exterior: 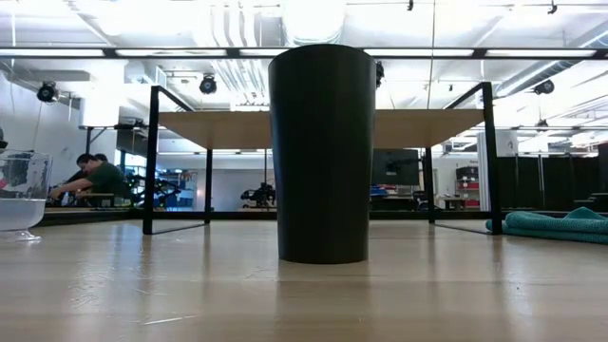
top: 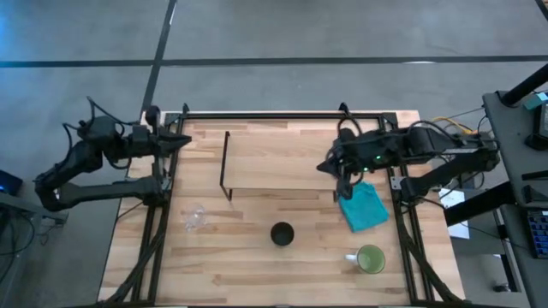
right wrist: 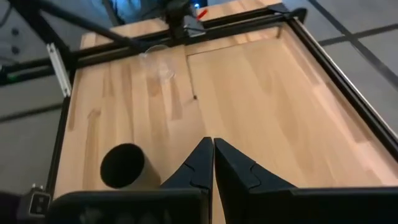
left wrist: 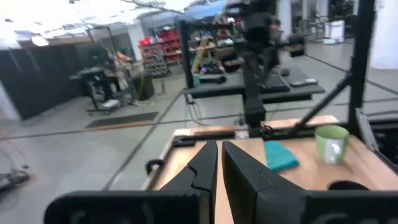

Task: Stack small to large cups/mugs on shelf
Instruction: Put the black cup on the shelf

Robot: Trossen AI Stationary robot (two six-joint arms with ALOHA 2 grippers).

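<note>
Worktop (top: 257, 274): a big board of light wood strips with a black frame around it. It carries all the things.
Shelf (top: 282, 158): a low stand with a light wood top and thin black wire legs. It sits at the back middle of the worktop. Its top is bare. In the low view it stands behind the black cup.
Right arm (top: 445, 154): it comes in from the right side and reaches over the right end of the shelf.
Left arm (top: 94, 162): it waits at the back left corner of the worktop.
Blue cloth (top: 363, 208): a crumpled cloth lying flat, in front of the right end of the shelf, just below the right hand.
Black cup (top: 282, 233): a tall dark cup, standing up with its open mouth on top. It is in front of the shelf, near the middle of the worktop, apart from the other things.
Green mug (top: 370, 258): a light-green mug with a handle pointing left. It stands at the front right, in front of the cloth.
Glass cup (top: 195, 218): a small clear cup at the front left, well apart from the black cup.
Right hand (top: 343, 181): its two fingers are pressed together and hold nothing.
Left hand (top: 181, 141): its two fingers sit nearly together, with only a thin slit between, and hold nothing.
</note>
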